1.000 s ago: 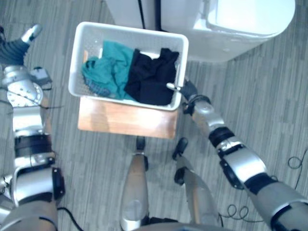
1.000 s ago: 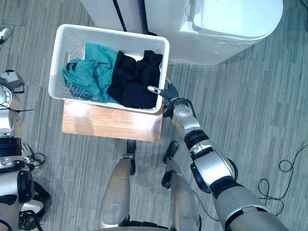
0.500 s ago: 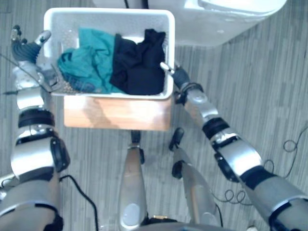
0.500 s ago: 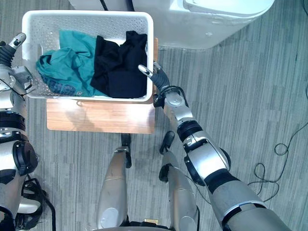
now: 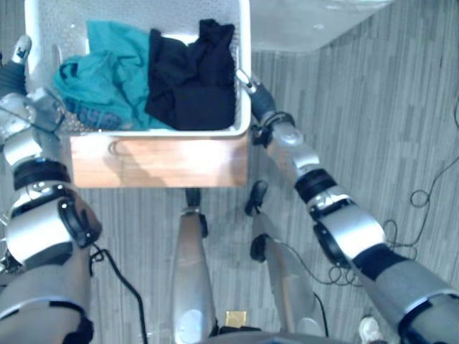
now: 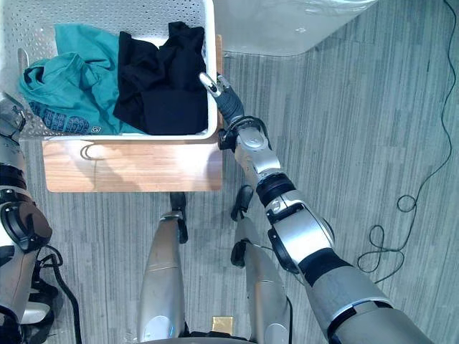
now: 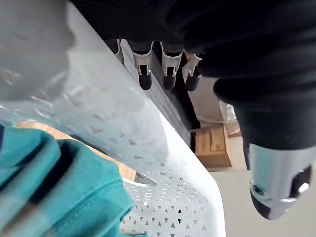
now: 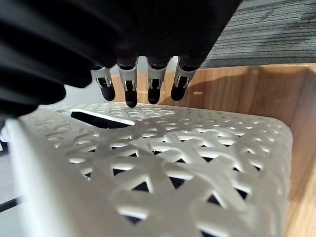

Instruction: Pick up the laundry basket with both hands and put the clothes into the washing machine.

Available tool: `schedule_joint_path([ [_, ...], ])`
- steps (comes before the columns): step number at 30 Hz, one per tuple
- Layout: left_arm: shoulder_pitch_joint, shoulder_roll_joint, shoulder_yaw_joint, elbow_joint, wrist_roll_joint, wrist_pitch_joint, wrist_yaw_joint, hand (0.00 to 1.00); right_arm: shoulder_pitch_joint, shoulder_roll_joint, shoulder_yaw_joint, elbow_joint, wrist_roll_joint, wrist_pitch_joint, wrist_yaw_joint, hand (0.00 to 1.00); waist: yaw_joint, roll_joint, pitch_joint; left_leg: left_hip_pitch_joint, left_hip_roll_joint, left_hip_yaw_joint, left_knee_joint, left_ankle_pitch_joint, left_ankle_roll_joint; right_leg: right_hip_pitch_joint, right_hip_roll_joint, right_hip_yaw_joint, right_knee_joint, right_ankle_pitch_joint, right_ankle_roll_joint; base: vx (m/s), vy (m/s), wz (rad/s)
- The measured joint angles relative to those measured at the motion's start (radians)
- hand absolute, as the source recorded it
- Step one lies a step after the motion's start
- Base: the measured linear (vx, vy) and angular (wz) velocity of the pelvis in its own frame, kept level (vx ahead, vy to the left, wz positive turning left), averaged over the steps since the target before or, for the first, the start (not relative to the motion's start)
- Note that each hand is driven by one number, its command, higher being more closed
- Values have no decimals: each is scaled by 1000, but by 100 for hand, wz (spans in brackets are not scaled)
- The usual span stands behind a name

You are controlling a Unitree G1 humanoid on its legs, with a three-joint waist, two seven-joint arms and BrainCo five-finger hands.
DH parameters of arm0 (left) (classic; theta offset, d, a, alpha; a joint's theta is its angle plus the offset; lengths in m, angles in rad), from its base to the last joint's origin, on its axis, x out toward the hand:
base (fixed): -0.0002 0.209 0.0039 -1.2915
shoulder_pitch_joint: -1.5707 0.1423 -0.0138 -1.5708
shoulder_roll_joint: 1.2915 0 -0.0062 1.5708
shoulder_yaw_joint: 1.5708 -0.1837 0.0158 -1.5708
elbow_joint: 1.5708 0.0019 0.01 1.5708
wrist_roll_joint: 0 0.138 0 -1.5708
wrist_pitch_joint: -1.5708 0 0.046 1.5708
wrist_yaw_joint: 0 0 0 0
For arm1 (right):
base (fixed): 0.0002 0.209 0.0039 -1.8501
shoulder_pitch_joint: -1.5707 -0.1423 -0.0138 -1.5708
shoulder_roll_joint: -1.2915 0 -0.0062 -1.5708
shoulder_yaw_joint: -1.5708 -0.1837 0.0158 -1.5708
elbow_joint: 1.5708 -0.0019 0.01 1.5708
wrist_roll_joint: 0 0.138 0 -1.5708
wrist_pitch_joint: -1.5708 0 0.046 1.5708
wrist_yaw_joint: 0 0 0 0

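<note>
The white perforated laundry basket (image 5: 244, 79) stands on a low wooden table (image 5: 158, 161) and holds a teal garment (image 5: 93, 72) and a black garment (image 5: 190, 79). My left hand (image 5: 14, 64) is at the basket's left wall; its straight fingers (image 7: 144, 74) lie along the outside of the wall (image 7: 113, 113), thumb apart. My right hand (image 5: 257, 97) is at the basket's right wall. Its straight fingers (image 8: 131, 86) hover over the wall (image 8: 187, 153) close to the handle slot (image 8: 101, 118). Neither hand grips anything.
The white washing machine (image 5: 308, 21) stands just beyond the basket's far right corner. Grey plank floor (image 5: 373, 115) lies open to the right of the table.
The camera has shifted, so the basket sits higher and further left in view. My left hand has come in from out at the side to the basket's left wall. The right hand stays at the right wall.
</note>
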Motion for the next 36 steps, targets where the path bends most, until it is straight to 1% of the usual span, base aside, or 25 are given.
schedule_joint_path([
  [1,12,2,23,0,-11,0,0,0,0,8,1,-3,-5,3,0,0,-4,-6,-4,-2,-1,3,1,-2,3,-3,-3,0,0,0,0,18,10,-5],
  [5,41,12,30,0,-20,2,0,0,0,7,-1,-15,-13,4,-1,0,-9,-8,-5,-10,-3,3,9,-7,7,-6,-3,-1,2,1,-1,10,4,0],
  [7,54,11,60,2,-20,5,1,0,0,9,-3,-20,-20,6,-2,0,-15,-10,-6,-15,-3,2,14,-10,9,-8,-4,-1,2,2,-2,36,17,1],
  [9,60,13,60,-1,-15,25,-2,0,0,16,-10,-21,-23,14,-2,0,-24,-16,-10,-16,-6,2,15,-12,11,-9,-5,0,2,2,-2,17,8,0],
  [10,60,13,60,-1,-10,26,-2,0,0,16,-10,-21,-24,16,-2,0,-25,-18,-10,-16,-6,2,15,-12,11,-9,-6,0,2,2,-2,31,13,0],
  [13,53,13,39,-17,34,25,2,0,1,16,-10,-22,-31,25,-3,0,-26,-27,-16,-18,-7,1,15,-12,11,-10,-6,-1,2,2,-2,11,5,0],
  [14,52,14,16,-27,71,25,6,0,1,14,-11,-22,-31,25,-6,0,-26,-28,-17,-21,-8,-1,17,-12,11,-11,-6,-2,2,2,-2,22,11,5],
  [15,48,14,5,-31,105,25,7,0,2,13,-16,-23,-31,25,-9,0,-27,-29,-17,-24,-10,-4,19,-12,11,-11,-7,-3,2,2,-2,22,13,5],
  [18,36,17,-30,-32,148,25,20,0,2,14,-31,-24,-31,25,-17,0,-28,-29,-17,-32,-11,-8,30,-15,16,-13,-7,-3,3,2,-1,6,6,1],
  [21,22,30,-70,-35,170,25,23,0,2,15,-40,-25,-31,25,-20,0,-28,-47,-28,-43,-12,-3,33,-16,18,-26,-11,-1,5,7,6,4,17,-4],
  [23,20,34,-100,-41,207,25,23,0,3,14,-42,-24,-30,28,-22,0,-30,-51,-30,-46,-14,-3,39,-18,22,-27,-14,-1,5,11,11,0,0,0],
  [28,15,34,-109,-44,225,22,33,0,2,12,-42,-24,-30,28,-22,0,-35,-53,-31,-51,-16,2,46,-22,27,-27,-18,0,-2,15,17,1,3,-1],
  [31,16,46,-120,-45,227,21,45,0,2,14,-41,-25,-30,27,-22,0,-40,-60,-35,-52,-16,4,45,-22,28,-26,-21,1,-11,20,25,7,3,-3],
  [34,16,61,-141,-45,226,19,48,0,3,16,-41,-25,-30,27,-22,0,-48,-63,-35,-52,-17,5,45,-23,29,-26,-22,1,-11,23,25,0,0,0],
  [36,16,68,-141,-45,226,19,48,0,3,16,-40,-25,-30,26,-22,0,-49,-63,-35,-50,-18,8,43,-23,30,-26,-23,6,-14,31,14,0,0,0],
])
